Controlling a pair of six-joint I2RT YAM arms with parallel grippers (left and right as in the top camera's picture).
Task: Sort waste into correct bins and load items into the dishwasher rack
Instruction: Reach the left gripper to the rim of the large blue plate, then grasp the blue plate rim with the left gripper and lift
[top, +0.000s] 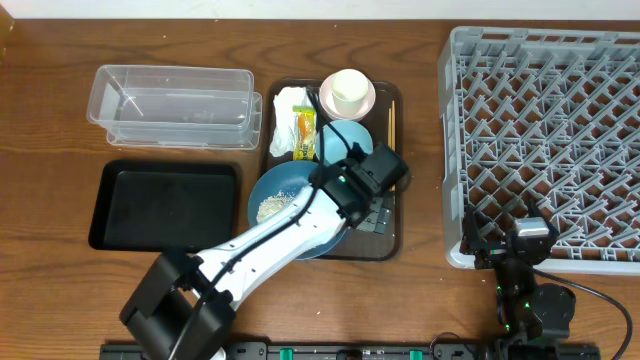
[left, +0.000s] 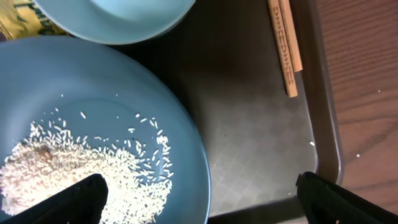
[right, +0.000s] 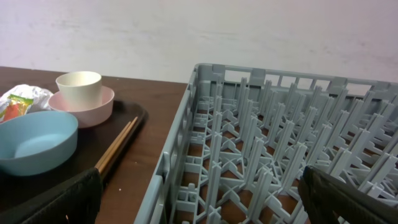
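1. My left gripper (left: 205, 199) stood spread over the matte dark-blue plate (left: 93, 81) holding grainy rice crumbs (left: 74, 168).
2. My right gripper (right: 199, 199), spread too, faced the grey lattice rack (right: 280, 124).
3. Only overhead showed the clear container (top: 175, 72) and black tray (top: 165, 205).

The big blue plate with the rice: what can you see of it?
The plate is round, dark blue, matte and shallow. It lies flat at the front left of the brown tray, rim near the light-blue bowl. Loose white rice is heaped on its left half. The left arm's open fingers hover above it, one over the rice.
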